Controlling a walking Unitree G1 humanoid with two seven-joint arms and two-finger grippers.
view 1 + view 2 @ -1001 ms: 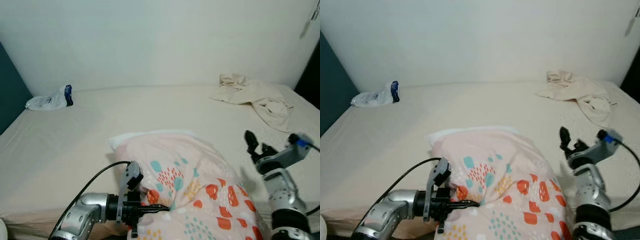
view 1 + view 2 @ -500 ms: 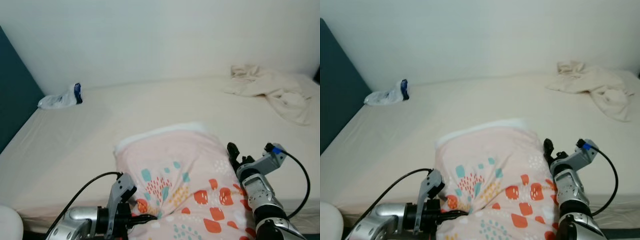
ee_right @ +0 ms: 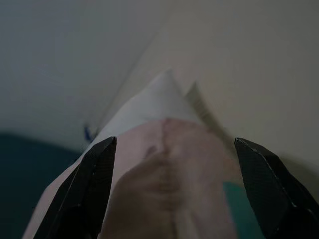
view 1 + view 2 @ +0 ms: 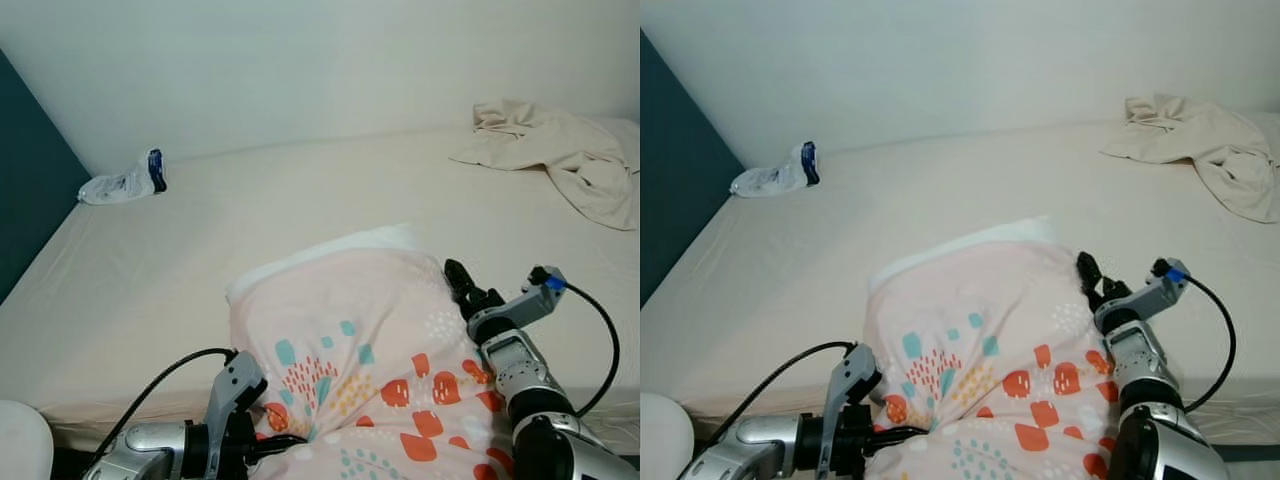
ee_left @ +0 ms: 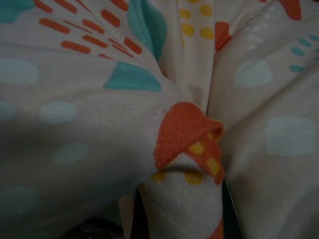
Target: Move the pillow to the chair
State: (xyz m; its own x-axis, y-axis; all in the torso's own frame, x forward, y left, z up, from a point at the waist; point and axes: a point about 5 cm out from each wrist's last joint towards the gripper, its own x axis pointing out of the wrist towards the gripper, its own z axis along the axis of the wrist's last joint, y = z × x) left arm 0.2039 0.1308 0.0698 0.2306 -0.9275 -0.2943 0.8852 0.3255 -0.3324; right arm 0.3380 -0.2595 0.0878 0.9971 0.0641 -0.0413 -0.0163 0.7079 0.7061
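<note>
Two pincers work the pillow (image 4: 350,340) on the bed (image 4: 140,270): left pincer (image 4: 285,441) clamped on bunched fabric, right pincer (image 4: 458,281) spread astride its edge. Soft, light, floppy; grip both sides.

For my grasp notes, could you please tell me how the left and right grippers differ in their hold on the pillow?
The left gripper is shut on a pinched fold of the pillow; the right gripper is open, its fingers straddling the pillow's edge. Only the left is at the pillow's near end.
</note>
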